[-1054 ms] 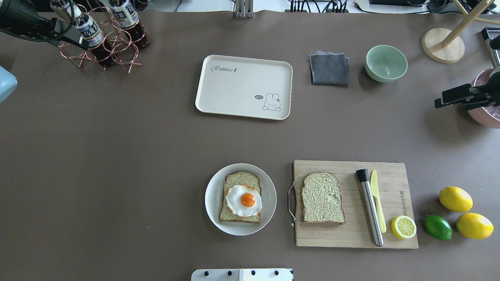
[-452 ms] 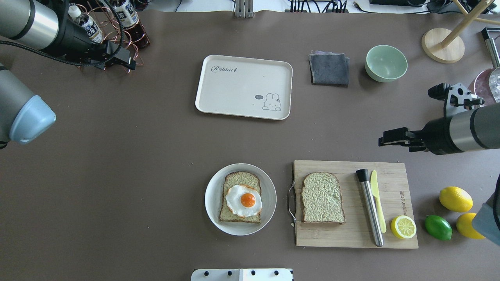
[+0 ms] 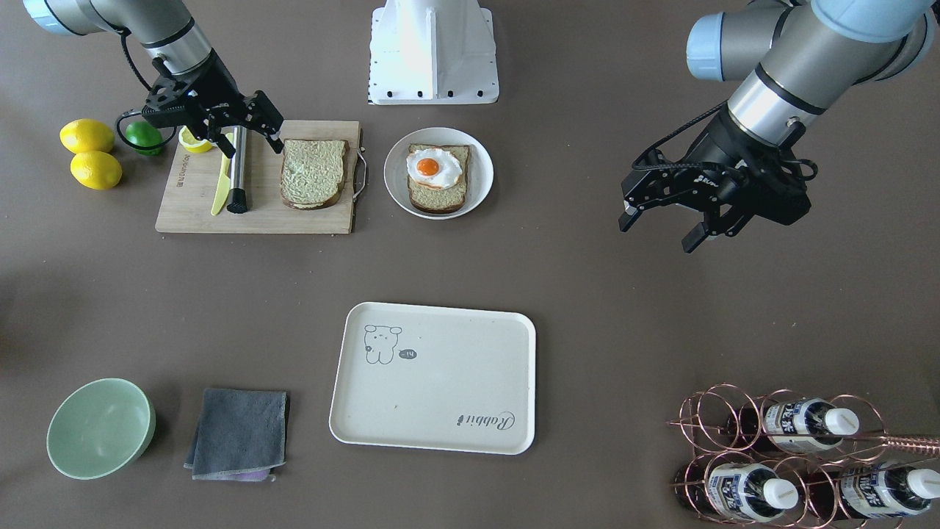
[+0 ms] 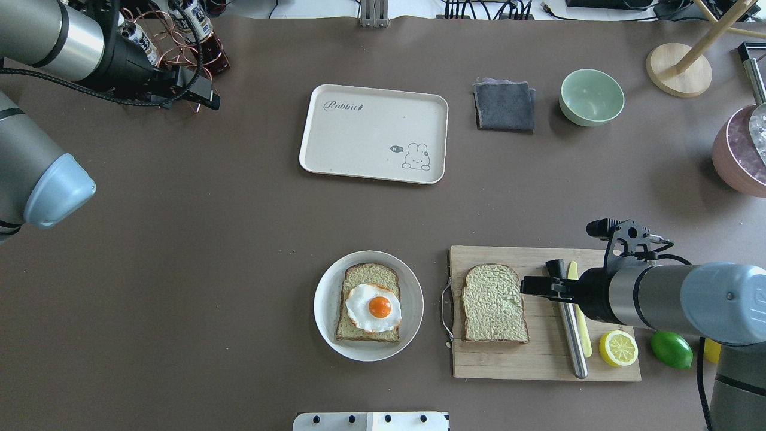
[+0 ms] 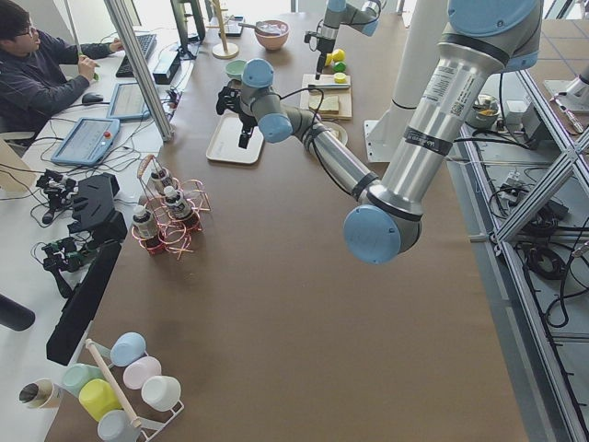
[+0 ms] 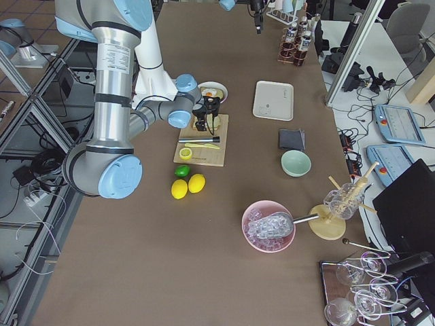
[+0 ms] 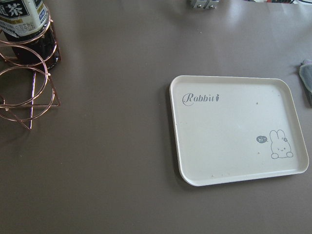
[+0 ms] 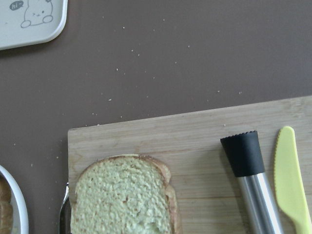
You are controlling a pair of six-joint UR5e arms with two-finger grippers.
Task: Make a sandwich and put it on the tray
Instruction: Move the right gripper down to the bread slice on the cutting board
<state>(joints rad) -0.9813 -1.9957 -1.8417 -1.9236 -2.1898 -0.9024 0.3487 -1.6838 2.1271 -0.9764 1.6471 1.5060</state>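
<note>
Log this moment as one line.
right gripper open over board | left gripper open | egg on bread on plate | slice on board

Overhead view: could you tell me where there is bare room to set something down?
The tray is bare, and so is the tabletop between it and the plate. The cutting board is crowded: bread slice, steel rod, knife, lemon half.

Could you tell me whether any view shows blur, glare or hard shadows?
Overhead view: even light, only a soft shadow beside the bowl. Front-facing view: sharp, the tray's lettering legible. Right wrist view: bread slice and cutting board crisp, no glare. Left side view: wide-angle, left arm looms large.
</note>
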